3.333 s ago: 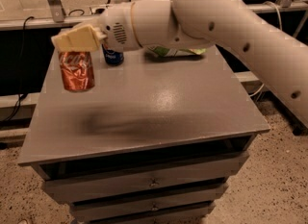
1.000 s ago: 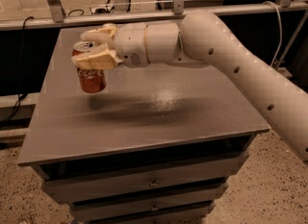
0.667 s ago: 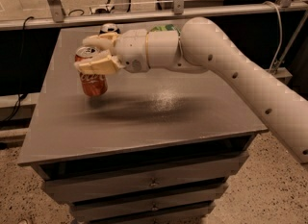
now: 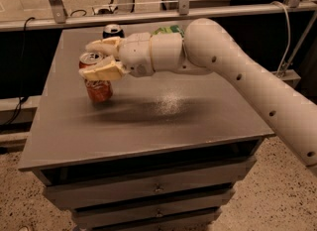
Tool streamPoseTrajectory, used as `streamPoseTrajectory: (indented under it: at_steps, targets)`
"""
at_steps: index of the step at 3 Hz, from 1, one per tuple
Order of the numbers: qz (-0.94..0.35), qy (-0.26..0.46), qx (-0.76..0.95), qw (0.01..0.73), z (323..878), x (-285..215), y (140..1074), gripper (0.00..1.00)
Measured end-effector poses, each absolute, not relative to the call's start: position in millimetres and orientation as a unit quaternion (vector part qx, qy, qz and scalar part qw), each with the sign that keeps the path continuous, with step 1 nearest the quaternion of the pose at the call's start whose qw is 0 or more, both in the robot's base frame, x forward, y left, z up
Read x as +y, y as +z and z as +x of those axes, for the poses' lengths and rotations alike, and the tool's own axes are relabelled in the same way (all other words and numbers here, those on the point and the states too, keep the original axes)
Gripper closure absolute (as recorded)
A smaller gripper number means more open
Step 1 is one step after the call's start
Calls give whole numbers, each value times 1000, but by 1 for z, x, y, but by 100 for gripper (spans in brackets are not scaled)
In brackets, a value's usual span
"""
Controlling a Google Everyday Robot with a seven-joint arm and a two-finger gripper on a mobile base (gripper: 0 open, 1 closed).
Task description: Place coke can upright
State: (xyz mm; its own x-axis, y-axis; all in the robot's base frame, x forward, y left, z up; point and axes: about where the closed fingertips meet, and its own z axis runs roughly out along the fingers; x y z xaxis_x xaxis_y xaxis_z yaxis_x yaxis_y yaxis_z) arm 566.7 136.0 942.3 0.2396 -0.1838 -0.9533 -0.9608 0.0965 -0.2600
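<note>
The coke can (image 4: 98, 87) is red-orange with a silver top. It stands upright at the left side of the grey table (image 4: 163, 121), and its base looks to be resting on the surface. My gripper (image 4: 90, 59) reaches in from the right. Its tan fingers (image 4: 105, 70) are opening around the can's upper part, one in front and one behind. The white arm (image 4: 228, 61) stretches across the table from the right.
A dark can with a silver top (image 4: 113, 30) stands at the back of the table behind the gripper. A green packet (image 4: 168, 29) lies at the back, partly hidden by the arm. A rail runs behind the table. Drawers sit below the front edge.
The gripper has come down with the coke can held upright. The can has gone from hanging above the table to standing on it at the left.
</note>
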Motion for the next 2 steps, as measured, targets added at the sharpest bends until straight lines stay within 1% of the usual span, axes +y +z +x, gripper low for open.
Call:
streamPoseTrajectory:
  at_steps: [2]
  targets:
    - [-573,361,507,534,567,135,923,12]
